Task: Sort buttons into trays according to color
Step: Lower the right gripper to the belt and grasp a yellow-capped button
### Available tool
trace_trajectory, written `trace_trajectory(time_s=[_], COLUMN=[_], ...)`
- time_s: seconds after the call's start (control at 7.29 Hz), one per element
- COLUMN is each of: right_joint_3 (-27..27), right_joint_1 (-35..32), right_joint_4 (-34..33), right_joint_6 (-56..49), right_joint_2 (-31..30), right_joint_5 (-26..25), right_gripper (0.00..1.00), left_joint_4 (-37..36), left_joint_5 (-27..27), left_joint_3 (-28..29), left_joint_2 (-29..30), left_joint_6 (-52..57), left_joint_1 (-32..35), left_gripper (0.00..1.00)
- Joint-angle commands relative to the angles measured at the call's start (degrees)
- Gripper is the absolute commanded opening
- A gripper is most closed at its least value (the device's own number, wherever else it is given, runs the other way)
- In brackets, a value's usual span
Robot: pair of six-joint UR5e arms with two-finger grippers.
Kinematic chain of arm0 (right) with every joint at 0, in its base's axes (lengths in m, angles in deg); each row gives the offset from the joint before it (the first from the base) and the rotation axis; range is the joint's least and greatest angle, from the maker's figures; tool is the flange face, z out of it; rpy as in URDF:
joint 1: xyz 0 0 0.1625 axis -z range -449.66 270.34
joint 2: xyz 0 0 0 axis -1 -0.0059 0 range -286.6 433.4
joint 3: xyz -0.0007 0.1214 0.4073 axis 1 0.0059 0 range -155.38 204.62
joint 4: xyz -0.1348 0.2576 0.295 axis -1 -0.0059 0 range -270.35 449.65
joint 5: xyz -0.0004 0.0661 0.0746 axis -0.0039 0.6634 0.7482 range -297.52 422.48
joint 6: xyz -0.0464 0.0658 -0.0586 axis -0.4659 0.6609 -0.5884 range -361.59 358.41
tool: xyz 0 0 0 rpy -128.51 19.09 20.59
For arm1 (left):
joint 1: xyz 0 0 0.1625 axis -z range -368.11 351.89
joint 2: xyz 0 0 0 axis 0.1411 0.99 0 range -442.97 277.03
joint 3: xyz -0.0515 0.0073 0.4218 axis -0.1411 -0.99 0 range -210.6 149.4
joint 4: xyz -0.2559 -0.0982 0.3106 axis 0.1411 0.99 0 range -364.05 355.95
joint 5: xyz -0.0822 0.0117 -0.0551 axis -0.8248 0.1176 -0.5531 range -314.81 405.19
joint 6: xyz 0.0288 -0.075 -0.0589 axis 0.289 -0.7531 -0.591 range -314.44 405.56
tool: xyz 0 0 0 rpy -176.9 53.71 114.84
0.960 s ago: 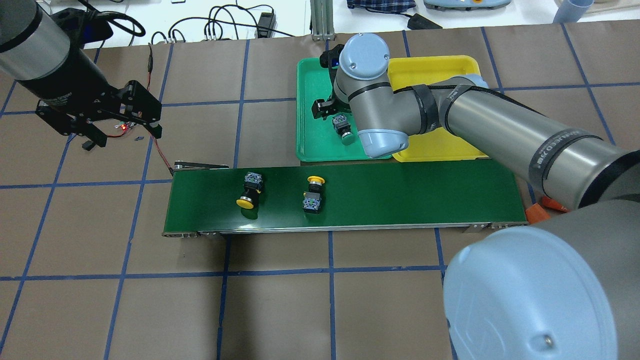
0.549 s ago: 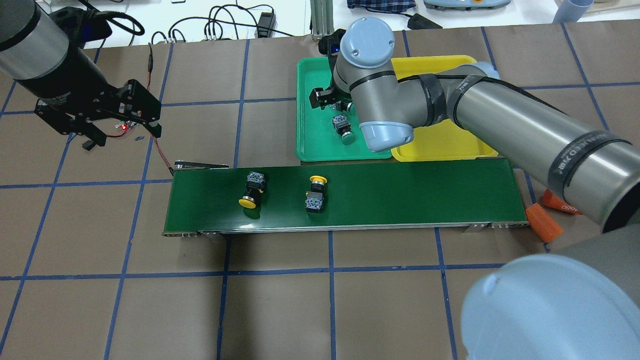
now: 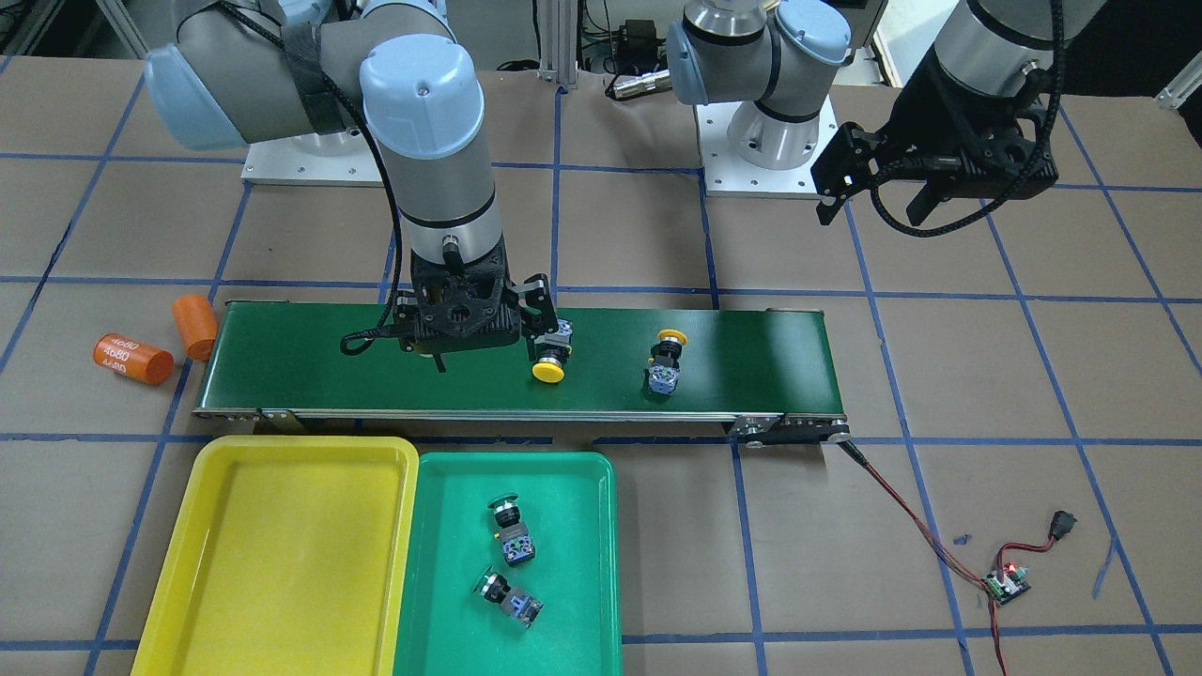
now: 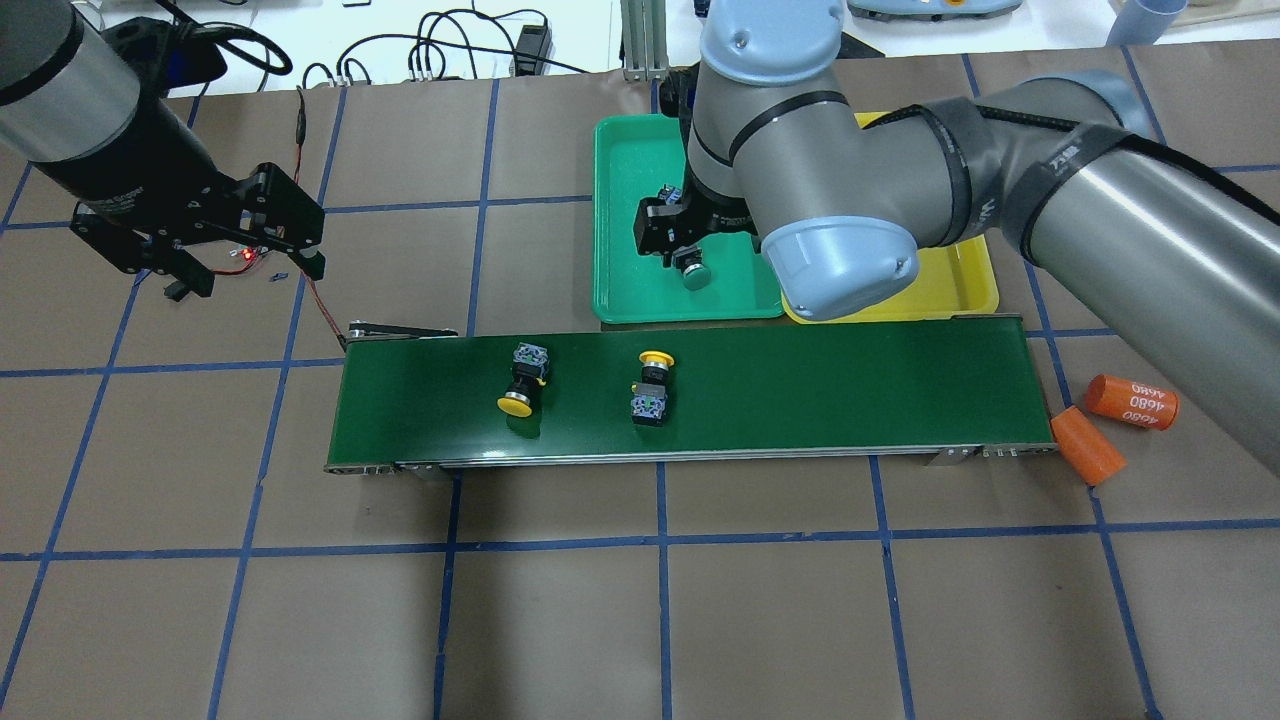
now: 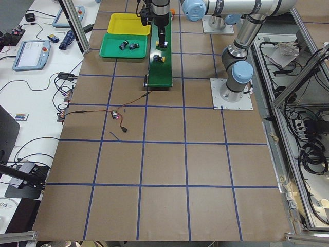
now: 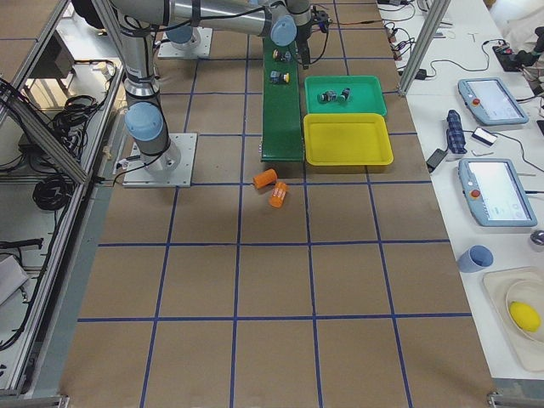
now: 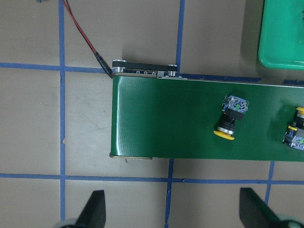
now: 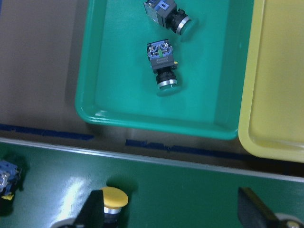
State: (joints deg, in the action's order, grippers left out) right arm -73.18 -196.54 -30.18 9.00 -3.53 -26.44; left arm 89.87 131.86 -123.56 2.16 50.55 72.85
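Green belt (image 4: 800, 390) carries two yellow-capped, black-bodied buttons (image 4: 522, 380) (image 4: 652, 385).

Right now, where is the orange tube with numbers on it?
In the front-facing view, the orange tube with numbers lies on the table at the left, just past the conveyor belt end, beside a plain orange tube.

A brown table (image 4: 560, 620) is crossed by a grid of blue lines (image 4: 660, 545). The conveyor belt (image 4: 850, 390) is coloured dark green. Two yellow-capped buttons (image 4: 520, 390) (image 4: 652, 385) and two green-capped buttons (image 3: 510, 533) (image 3: 507, 598) are bodied in black-grey. One green tray (image 3: 563, 488) and one bright yellow tray (image 3: 272, 554) are shown. Two orange cylinders (image 4: 1087, 446) are seen, one (image 4: 1131, 402) marked with white digits.
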Motion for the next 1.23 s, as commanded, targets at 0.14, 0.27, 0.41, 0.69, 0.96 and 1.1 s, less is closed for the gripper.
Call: trace_trajectory(time_s=[0.14,0.27,0.41,0.69,0.96,1.1], right_joint_3=[-8.3,-8.8,-9.2,-9.6,-9.8,-11.0], right_joint_1=[0.0,-0.1,-0.7,-3.9,-5.4,-5.4], right_joint_4=[-8.6,-8.4,-8.1,-8.1,-8.1,-8.1], right_joint_6=[4.2,7.1,10.0,14.8,14.8,14.5], right_joint_2=[-0.6,-0.9,-0.5,0.6,2.1,2.6], right_joint_5=[0.2,0.2,0.3,0.2,-0.5,-0.7], right_gripper=[1.00,1.00,1.00,1.00,1.00,1.00], left_joint_4=[0.2,0.3,0.2,-0.6,-0.8,-0.7], left_joint_5=[0.8,0.9,5.0,6.6,6.7,6.7], left_joint_3=[0.1,0.1,-0.2,-1.3,-1.4,-1.4], left_joint_2=[0.7,0.9,1.5,1.2,0.7,0.4], left_joint_6=[0.0,-0.1,-0.2,-0.3,-0.2,-0.2], left_joint_1=[0.1,1.0,3.2,5.4,5.4,5.4], left_gripper=[1.00,1.00,1.00,1.00,1.00,1.00])
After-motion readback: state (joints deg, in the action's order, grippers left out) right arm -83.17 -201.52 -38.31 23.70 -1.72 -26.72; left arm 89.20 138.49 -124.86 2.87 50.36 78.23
